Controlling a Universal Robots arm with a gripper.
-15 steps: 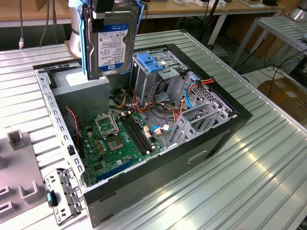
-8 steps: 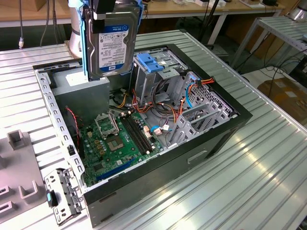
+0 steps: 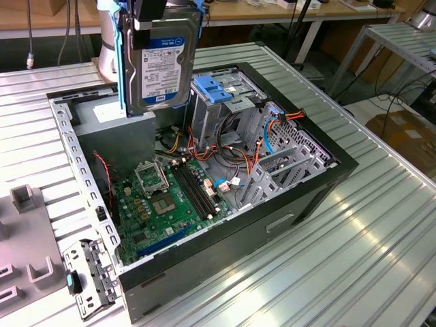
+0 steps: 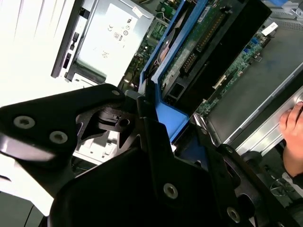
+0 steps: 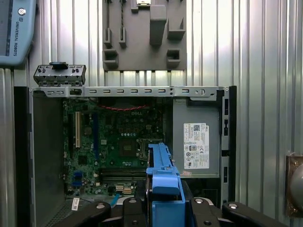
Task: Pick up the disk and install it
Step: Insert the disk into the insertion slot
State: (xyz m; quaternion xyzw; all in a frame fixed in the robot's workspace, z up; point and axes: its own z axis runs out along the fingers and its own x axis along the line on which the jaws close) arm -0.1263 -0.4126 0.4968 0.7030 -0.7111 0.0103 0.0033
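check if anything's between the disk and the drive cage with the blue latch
Nothing visible does. The hand holds the disk upright above the open case, beside the drive cage; the air between is free, cables lie lower. A person's fingers rest near the case.

The end effector (image 4: 168,125) is black and not shiny. It is made of flat plates with slanted edges and round corners. Small round silver screws (image 4: 171,190) sit in the plates, and two are side by side on one piece. In the first wrist view four of them sit across its black parts. In the exterior view the arm (image 3: 107,48) is a fat, pale grey-white tube.
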